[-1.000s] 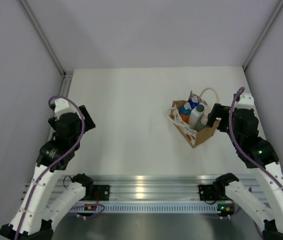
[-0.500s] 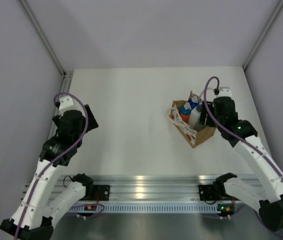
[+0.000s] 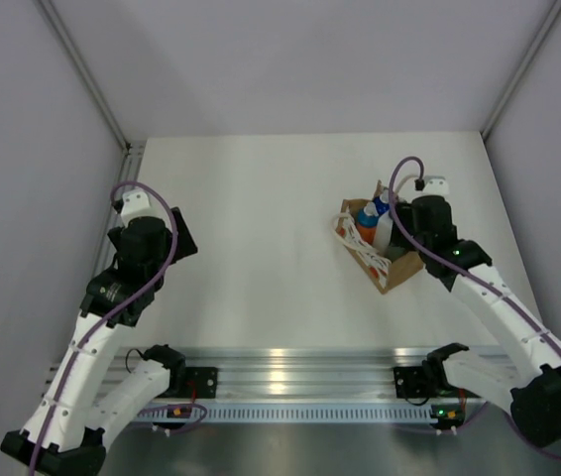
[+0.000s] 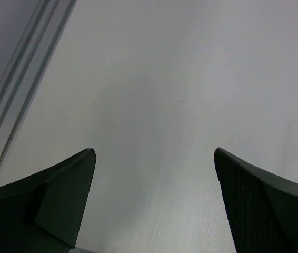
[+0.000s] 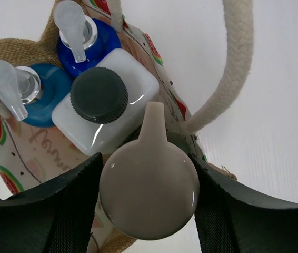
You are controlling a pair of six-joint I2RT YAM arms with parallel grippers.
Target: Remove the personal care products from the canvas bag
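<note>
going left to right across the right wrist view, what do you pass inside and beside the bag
light blue capped pump bottle → white bottle with dark cap → cream pump head → rope handle; the darker blue cap overlaps the white bottle, so it is left out

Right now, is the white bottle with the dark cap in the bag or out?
In: the white bottle stands inside the canvas bag beside the blue-capped bottles.

canvas bag (image 3: 396,266): standing | pump bottle (image 5: 149,192) plus three other bottles (image 5: 122,79): seemingly upright inside
</note>
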